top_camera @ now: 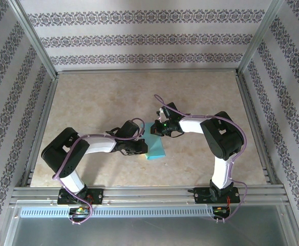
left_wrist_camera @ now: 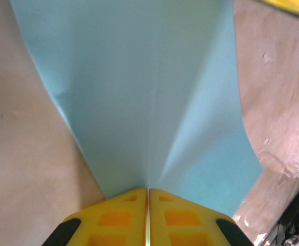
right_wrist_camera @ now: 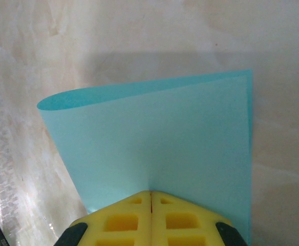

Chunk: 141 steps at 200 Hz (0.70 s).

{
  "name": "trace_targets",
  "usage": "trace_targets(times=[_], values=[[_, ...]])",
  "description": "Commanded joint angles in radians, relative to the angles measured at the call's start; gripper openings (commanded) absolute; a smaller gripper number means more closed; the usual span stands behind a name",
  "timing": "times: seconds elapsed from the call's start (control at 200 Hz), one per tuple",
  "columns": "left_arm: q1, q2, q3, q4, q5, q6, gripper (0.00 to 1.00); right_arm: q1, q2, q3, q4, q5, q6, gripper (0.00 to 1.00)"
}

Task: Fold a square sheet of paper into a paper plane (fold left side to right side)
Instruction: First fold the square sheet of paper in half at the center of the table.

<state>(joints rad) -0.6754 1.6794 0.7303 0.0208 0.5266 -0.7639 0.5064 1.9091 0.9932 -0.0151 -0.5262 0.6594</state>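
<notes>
Both pairs of jaws are clenched on the paper [top_camera: 156, 148] right now. The left jaws pinch one edge so the sheet tents up, ridges fanning away from the grip. The right jaws are clamped on another edge, yellow tips tight together. The sheet sits in the middle of the table [top_camera: 98, 102], doubled over on itself, the bend a soft open roll and not yet a crease.

And that's the danger: two grips on one thin sheet. If the arms drift apart, it could tear or buckle. If either pinch slips, the top layer may spring back open. Those ridges by the left jaws could set into a stray wrinkle, and any sideways tug would likely skew the edges before the fold is pressed.

Pose now: the left arm [top_camera: 95, 146] reaches in from the left, elbow out wide, wrist low at the sheet's left side. The right arm [top_camera: 195, 125] bends inward, wrist low at the far edge.
</notes>
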Motion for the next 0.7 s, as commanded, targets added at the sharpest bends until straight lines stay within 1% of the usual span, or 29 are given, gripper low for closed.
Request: trace_targets(times=[0.0, 0.215, 0.385, 0.535, 0.7], values=[[-0.022, -0.037, -0.001, -0.148, 0.051, 0.011, 0.11, -0.023, 0.041, -0.024, -0.059, 0.093, -0.003, 0.0], [-0.001, -0.063, 0.069, -0.11, 0.074, 0.004, 0.11, -0.019, 0.036, -0.022, -0.056, 0.089, -0.002, 0.0], [0.005, -0.004, 0.106, -0.049, 0.089, -0.007, 0.11, -0.017, 0.036, -0.021, -0.057, 0.089, -0.001, 0.0], [0.005, 0.057, 0.085, 0.014, 0.116, -0.031, 0.11, -0.017, 0.034, -0.021, -0.059, 0.089, -0.004, 0.0], [0.001, 0.074, 0.051, 0.03, 0.128, -0.04, 0.11, -0.017, 0.036, -0.024, -0.059, 0.092, -0.006, 0.0]])
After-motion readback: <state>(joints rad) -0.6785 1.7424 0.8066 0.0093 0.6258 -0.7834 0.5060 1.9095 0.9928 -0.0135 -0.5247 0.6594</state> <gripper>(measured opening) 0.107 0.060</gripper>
